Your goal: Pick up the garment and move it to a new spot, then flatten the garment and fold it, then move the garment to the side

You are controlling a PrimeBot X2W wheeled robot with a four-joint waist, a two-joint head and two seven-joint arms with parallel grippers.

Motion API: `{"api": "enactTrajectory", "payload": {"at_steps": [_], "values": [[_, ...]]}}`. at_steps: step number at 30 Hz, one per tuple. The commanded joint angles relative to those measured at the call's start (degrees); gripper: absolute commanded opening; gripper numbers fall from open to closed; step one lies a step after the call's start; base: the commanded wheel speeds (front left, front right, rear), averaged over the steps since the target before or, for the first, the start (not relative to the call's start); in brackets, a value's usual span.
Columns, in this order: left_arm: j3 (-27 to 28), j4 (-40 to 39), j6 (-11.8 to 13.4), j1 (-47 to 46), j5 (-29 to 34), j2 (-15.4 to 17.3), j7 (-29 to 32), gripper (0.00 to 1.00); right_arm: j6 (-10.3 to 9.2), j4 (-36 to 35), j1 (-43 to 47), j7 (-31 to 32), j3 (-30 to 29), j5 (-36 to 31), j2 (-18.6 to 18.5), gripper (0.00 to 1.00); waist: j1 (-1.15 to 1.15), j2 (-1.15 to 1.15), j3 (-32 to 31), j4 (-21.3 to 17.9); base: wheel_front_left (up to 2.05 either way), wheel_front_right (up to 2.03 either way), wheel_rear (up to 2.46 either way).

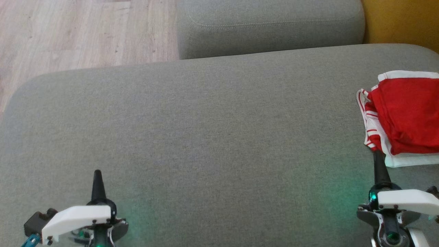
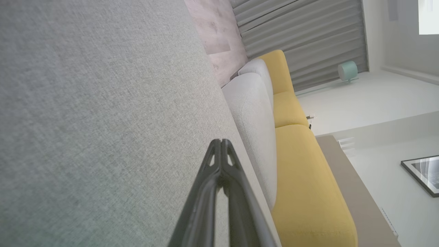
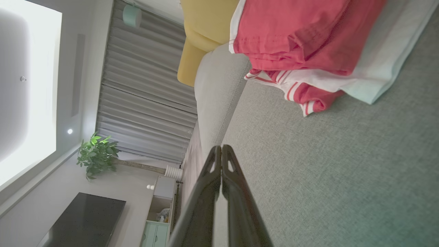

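Note:
The garment (image 1: 404, 120), red with white trim and stripes, lies folded in a pile at the right edge of the grey couch seat (image 1: 205, 130). In the right wrist view the garment (image 3: 308, 44) sits ahead of the fingers, apart from them. My right gripper (image 1: 377, 156) is shut, empty, its tip just below the garment's near-left corner. At the lower left my left gripper (image 1: 97, 173) is shut and empty, over bare cushion. In the wrist views both the left gripper (image 2: 221, 141) and the right gripper (image 3: 221, 147) show jaws pressed together.
A second grey cushion (image 1: 271, 27) stands behind the seat, with wood floor (image 1: 85, 31) to its left and a yellow sofa (image 1: 401, 20) at the back right. Wide bare seat lies between the two grippers.

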Motion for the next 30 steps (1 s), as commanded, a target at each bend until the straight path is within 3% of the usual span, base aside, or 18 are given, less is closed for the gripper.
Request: {"api": "enactTrajectory", "payload": {"at_steps": [1,30], "values": [[2.24,-2.12,-0.66,-2.87,-1.46,0.44,0.45,0.00,-0.03,-2.31,-3.30,0.50,0.54,1.95,-1.14,0.00,0.00,0.00,-0.03,-0.01,0.00,0.00,0.00],[7.34,-3.34,-3.30,-3.12,-17.96,0.45,5.60,0.00,-0.04,-2.86,-4.23,5.60,-1.61,22.38,-1.07,0.00,0.00,0.00,-0.76,-0.31,0.00,0.00,0.00]]}}
